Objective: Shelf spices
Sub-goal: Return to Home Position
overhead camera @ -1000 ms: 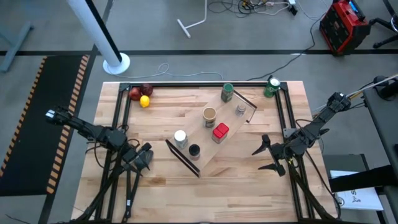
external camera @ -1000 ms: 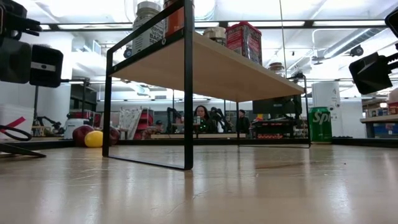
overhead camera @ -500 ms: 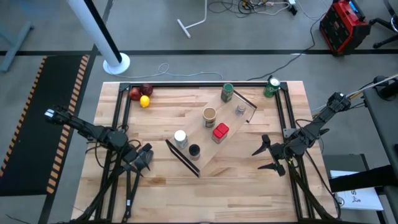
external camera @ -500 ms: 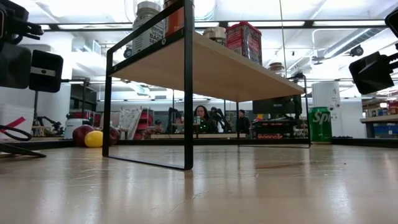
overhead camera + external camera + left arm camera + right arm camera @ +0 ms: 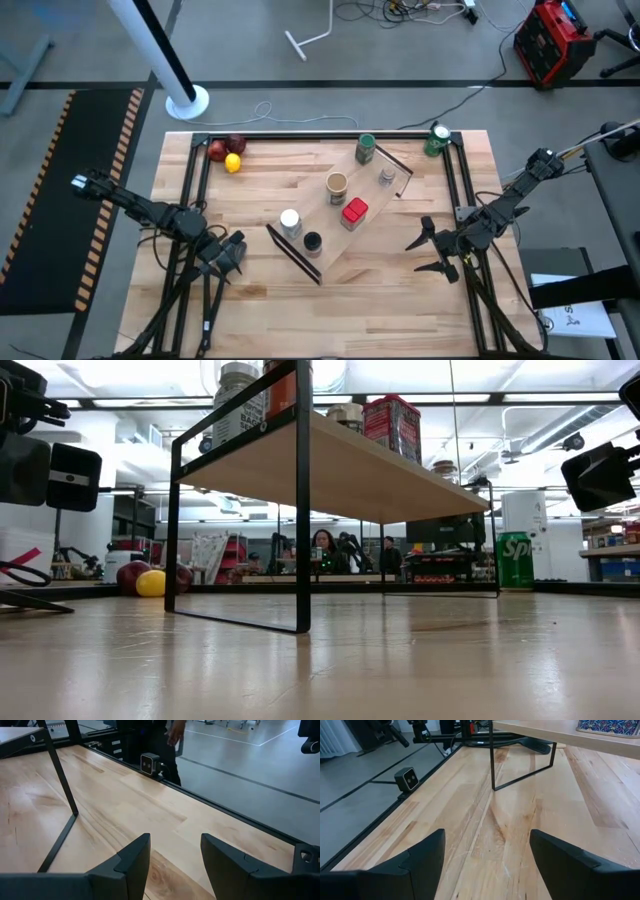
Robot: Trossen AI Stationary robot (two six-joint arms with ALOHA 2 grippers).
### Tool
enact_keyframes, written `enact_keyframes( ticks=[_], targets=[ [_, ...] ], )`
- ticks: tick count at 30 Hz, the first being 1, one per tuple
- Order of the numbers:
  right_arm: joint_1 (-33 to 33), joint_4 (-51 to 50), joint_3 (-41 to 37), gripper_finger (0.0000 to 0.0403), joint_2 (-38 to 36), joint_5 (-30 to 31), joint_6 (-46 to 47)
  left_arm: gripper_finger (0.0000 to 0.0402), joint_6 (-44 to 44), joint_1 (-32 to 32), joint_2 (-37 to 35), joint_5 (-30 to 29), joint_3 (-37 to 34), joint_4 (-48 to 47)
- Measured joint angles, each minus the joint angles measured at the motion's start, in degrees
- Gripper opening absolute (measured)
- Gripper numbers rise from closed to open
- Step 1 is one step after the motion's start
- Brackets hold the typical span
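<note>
The left gripper [image 5: 236,254] and right gripper [image 5: 412,257] sit at the near left and right of the wooden tabletop [image 5: 262,192], each with its 2 fingers spread and empty. Between them stands the long light-wood shelf with black end bars [image 5: 323,226], its long axis running near-left to far-right. It holds 6 spice jars: black-topped [image 5: 312,241], white-topped [image 5: 290,220], red square-topped [image 5: 354,211], tan-topped [image 5: 337,185], small silvery-topped [image 5: 387,176] and green-topped [image 5: 366,149].

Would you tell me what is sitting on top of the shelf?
On the shelf stand six jars: green top, tan top, silvery top, red square top, white top, black top. The overhead view hides their sides.
</note>
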State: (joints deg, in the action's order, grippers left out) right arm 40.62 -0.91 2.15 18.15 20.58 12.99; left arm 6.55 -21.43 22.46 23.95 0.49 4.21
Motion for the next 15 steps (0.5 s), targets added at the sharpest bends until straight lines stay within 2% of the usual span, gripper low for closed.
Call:
enact_keyframes(
  ticks=[15],
  targets=[
    [-0.02, 0.00, 0.00, 0.0295, 0.00, 0.00, -0.03, 0.0165, 0.00, 0.01, 0.13, 0.01, 0.00, 0.00]
  ],
)
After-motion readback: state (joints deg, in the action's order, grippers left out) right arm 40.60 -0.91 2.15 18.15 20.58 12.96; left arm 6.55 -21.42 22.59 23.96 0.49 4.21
